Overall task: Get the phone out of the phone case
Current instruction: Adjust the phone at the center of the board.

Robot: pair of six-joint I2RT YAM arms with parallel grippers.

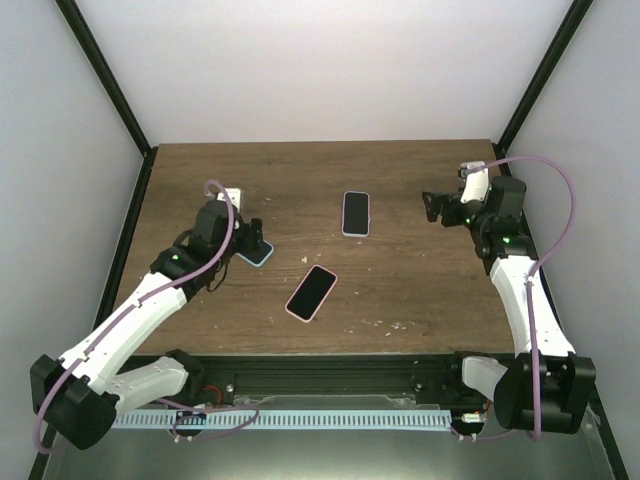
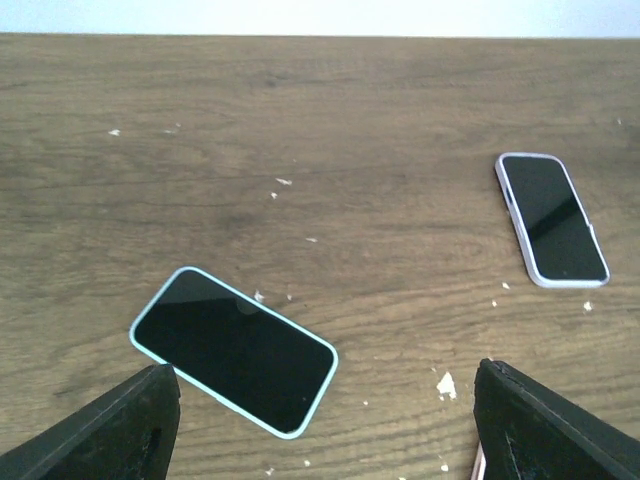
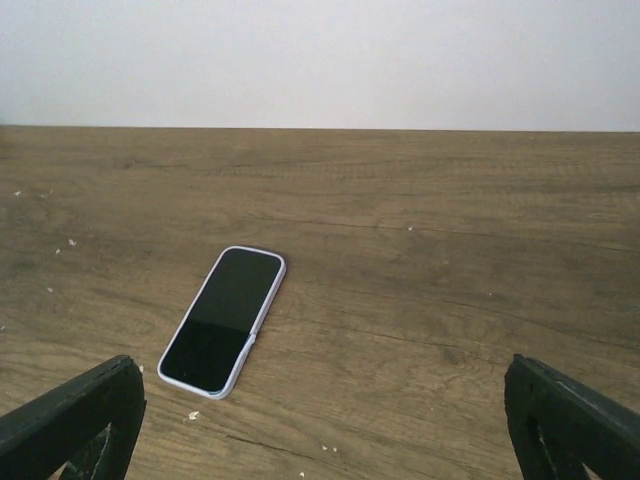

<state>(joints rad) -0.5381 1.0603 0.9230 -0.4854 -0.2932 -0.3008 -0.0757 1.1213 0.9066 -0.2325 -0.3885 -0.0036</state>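
Three phones in cases lie flat on the wooden table. A phone in a light blue case (image 1: 257, 251) (image 2: 233, 349) lies just beyond my left gripper (image 1: 252, 236) (image 2: 325, 425), which is open and empty over it. A phone in a lavender case (image 1: 355, 212) (image 2: 552, 218) (image 3: 222, 318) lies mid-table, screen up. A phone in a pink case (image 1: 311, 292) lies nearer the front. My right gripper (image 1: 436, 207) (image 3: 325, 425) is open and empty, hovering to the right of the lavender phone.
Small white crumbs (image 2: 444, 383) are scattered on the table (image 1: 400, 290). Black frame posts (image 1: 105, 75) and white walls enclose the sides and back.
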